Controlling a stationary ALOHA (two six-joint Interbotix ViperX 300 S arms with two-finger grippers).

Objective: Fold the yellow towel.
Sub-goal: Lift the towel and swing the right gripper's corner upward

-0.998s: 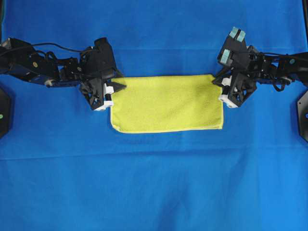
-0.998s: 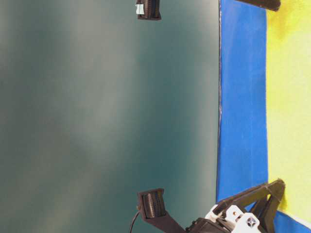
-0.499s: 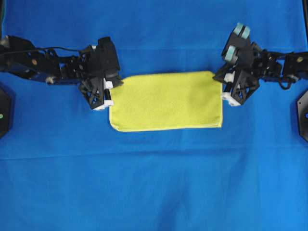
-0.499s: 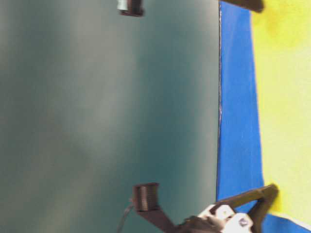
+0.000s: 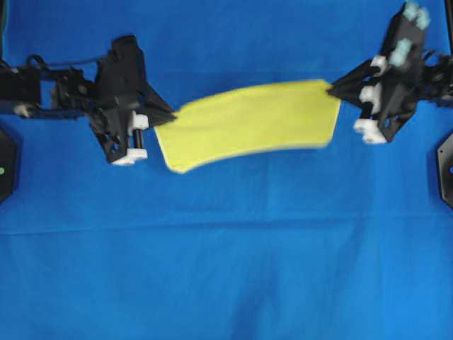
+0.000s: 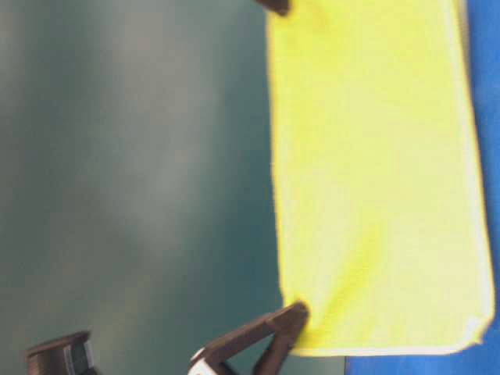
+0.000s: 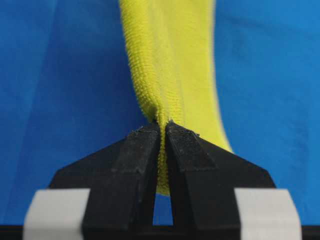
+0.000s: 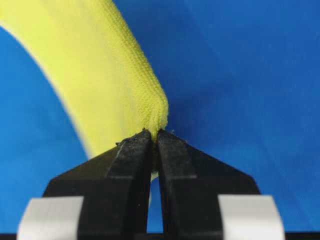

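While the two arms hold it up between them, the scene reads as follows.

Towel: the bright yellow-green microfibre towel (image 5: 248,124), already doubled into a long rectangle with a pale stitched hem, hangs stretched in the air above the middle of the work surface. Seen from overhead it bows slightly, its lower edge blurred.

Left gripper: the black left gripper (image 5: 168,117) is pinched tight on the towel's left upper corner. In the left wrist view the fingertips (image 7: 140,145) meet with only the doubled yellow cloth between them.

Right gripper: the black right gripper (image 5: 333,88) is likewise clamped on the right upper corner, its jaws pressed together on the folded edge in the right wrist view.

Risk, slipping: each grip looks shallow, catching only the very corner, so a quick swing could probably pull the cloth out of one side and drop it.

Risk, layers: if only one layer is truly caught, the doubled towel could peel open while hanging.

Risk, skew: the right corner appears higher in the overhead view than the left, so laying it down may give a crooked fold with mismatched hems.

Surface: a large, smooth blue cloth (image 5: 226,269) covers the whole table below, well apart from the lifted corners.

Room: the table-level view shows only a blurred dark teal backdrop (image 6: 133,172) behind the hanging towel.
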